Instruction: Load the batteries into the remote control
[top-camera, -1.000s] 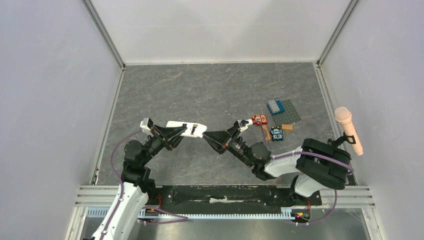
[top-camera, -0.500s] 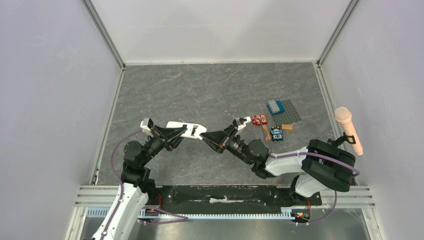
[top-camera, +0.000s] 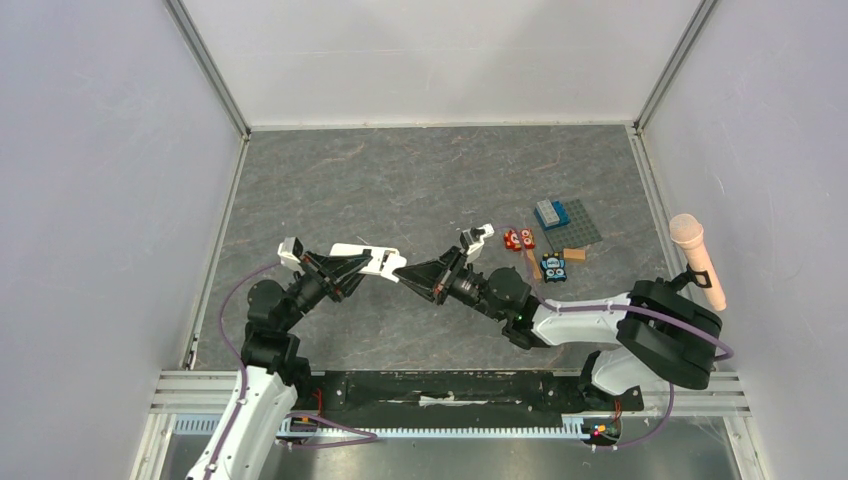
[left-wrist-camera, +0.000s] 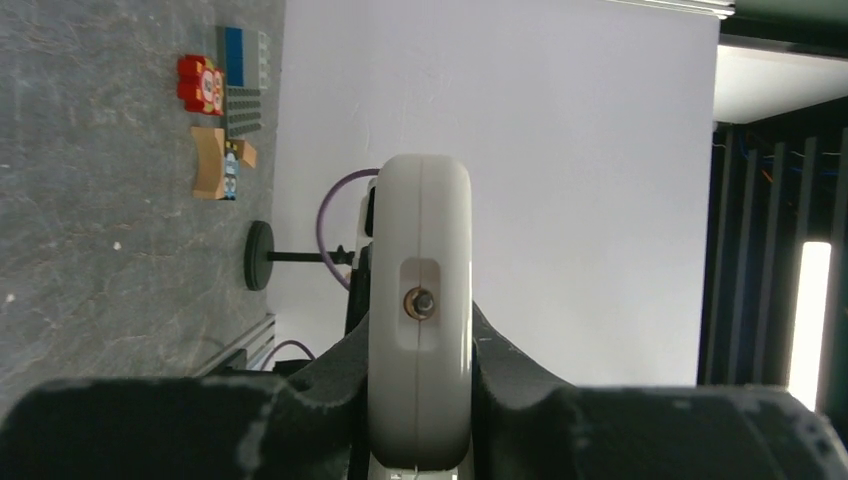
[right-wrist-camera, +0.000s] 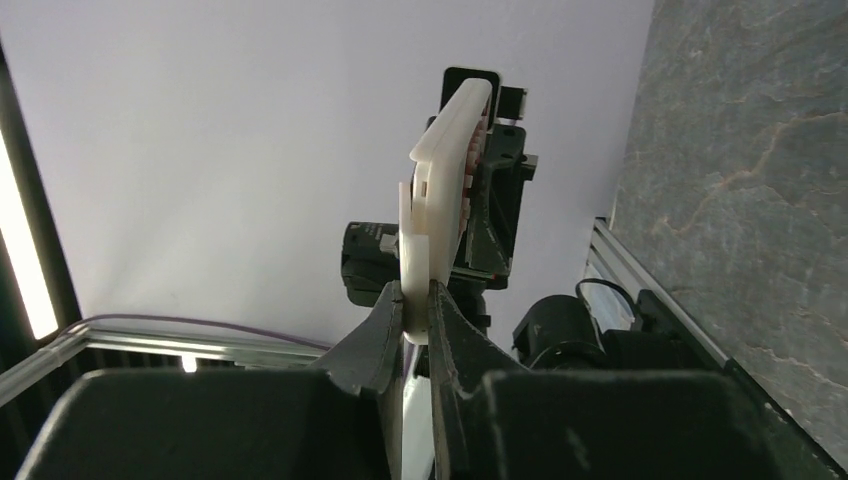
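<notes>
My left gripper is shut on the white remote control and holds it above the floor, its free end pointing right. In the left wrist view the remote stands end-on between my fingers, with a small metal contact showing. My right gripper is shut on a thin white cover piece, held against the remote's free end. The batteries are not in view.
A red block with white circles, a blue brick on a grey baseplate, a small blue-and-black block and tan wooden pieces lie at the right. A pink microphone-like object stands by the right wall.
My right gripper has moved left and tilted, staying at the remote's free end. My left gripper and the remote have barely moved.
</notes>
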